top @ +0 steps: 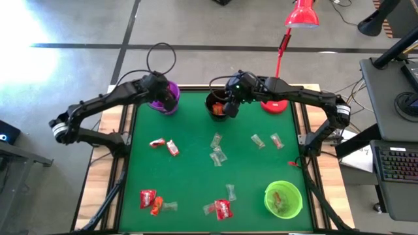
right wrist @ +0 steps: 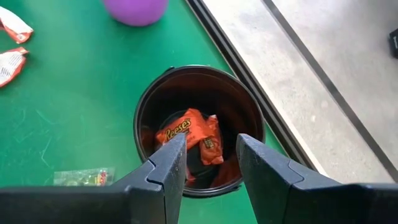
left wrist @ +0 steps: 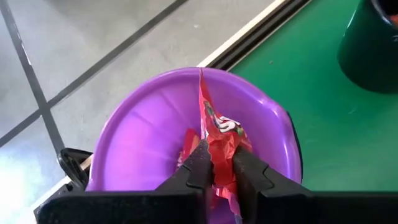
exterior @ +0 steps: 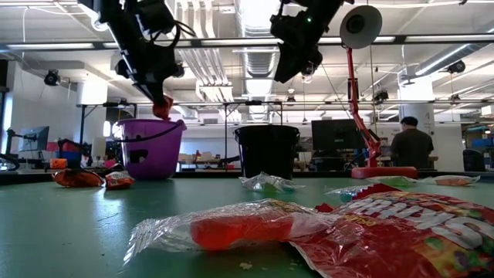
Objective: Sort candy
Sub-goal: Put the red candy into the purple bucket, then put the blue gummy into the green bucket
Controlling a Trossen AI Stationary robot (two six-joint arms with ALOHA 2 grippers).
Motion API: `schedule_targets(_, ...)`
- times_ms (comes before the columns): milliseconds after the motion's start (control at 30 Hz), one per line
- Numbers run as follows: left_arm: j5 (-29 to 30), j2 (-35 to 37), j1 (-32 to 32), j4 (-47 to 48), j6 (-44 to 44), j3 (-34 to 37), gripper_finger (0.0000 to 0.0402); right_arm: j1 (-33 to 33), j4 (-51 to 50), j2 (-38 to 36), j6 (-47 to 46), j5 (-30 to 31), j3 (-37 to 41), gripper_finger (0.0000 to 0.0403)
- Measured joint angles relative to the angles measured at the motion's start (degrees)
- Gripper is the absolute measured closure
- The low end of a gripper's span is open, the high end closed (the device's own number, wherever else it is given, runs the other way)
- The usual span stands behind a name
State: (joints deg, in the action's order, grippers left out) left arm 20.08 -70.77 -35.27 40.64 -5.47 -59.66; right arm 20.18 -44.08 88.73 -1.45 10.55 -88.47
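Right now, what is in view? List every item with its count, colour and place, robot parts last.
Purple plastic cup: one, far left of the mat, red candy inside.
Black plastic cup: one, far centre, orange wrapped candy inside.
Green plastic cup: one, near right corner, candy inside.
Red-wrapped candies: several, near left and near centre of the mat.
Clear cellophane candies: several, mid-mat and right.
Green table mat: one.
Red desk lamp: one, far right.
Person: one, in the room behind.
Left end effector: above the purple cup, pinching a red candy wrapper.
Right end effector: open, empty, above the black cup.
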Motion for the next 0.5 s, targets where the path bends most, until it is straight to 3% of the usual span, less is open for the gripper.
schedule_targets(333, 2.27, -1.59, -0.1, 0.17, 0.47, 0.14, 0.0297, 0.0, -4.17, 0.0, -1.71, 0.0, 0.04, 0.0266)
schedule_targets(500, 3.22, -0.65, -0.02, 1.14, 0.42, -1.08, 0.0274, 0.0, -5.07, 0.0, -1.96, -0.14, 0.07, 0.0266)
